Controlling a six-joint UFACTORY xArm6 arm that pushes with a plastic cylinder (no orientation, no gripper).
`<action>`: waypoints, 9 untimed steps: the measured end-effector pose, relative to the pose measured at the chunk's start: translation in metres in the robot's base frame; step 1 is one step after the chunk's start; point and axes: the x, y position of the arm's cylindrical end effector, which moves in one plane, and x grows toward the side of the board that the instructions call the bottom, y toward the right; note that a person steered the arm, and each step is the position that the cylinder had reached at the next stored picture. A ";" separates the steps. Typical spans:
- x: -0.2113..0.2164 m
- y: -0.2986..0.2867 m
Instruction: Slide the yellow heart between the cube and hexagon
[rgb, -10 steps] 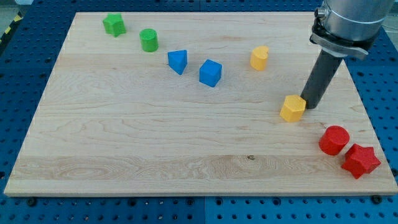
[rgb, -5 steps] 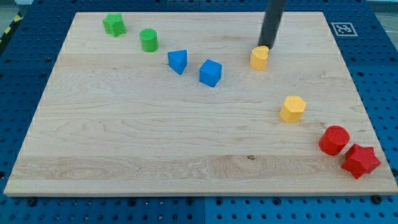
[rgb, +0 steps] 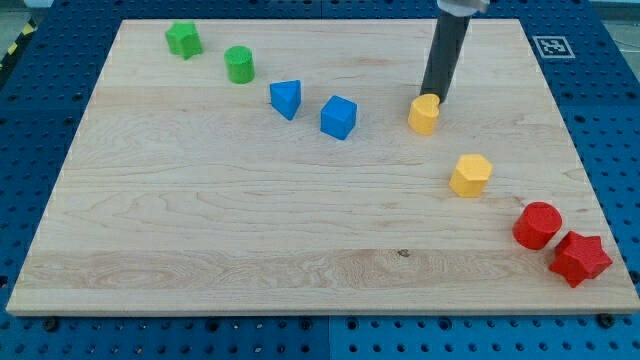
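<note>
The yellow heart (rgb: 424, 115) lies right of centre in the upper half of the board. My tip (rgb: 432, 99) touches its top-right edge, the dark rod rising toward the view's top. The blue cube (rgb: 338, 117) sits to the heart's left. The yellow hexagon (rgb: 470, 175) lies below and to the right of the heart. The heart sits roughly between the two, nearer the hexagon's side.
A blue block (rgb: 286, 98) lies left of the cube. A green cylinder (rgb: 239, 64) and a green star (rgb: 184, 39) sit at the upper left. A red cylinder (rgb: 537, 225) and a red star (rgb: 579, 258) sit at the lower right.
My tip left the hexagon's right side and went up to the heart's top edge. It has since pushed the heart a little down and to the right.
</note>
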 end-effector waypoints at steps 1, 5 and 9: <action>0.023 -0.001; 0.034 0.014; -0.018 0.026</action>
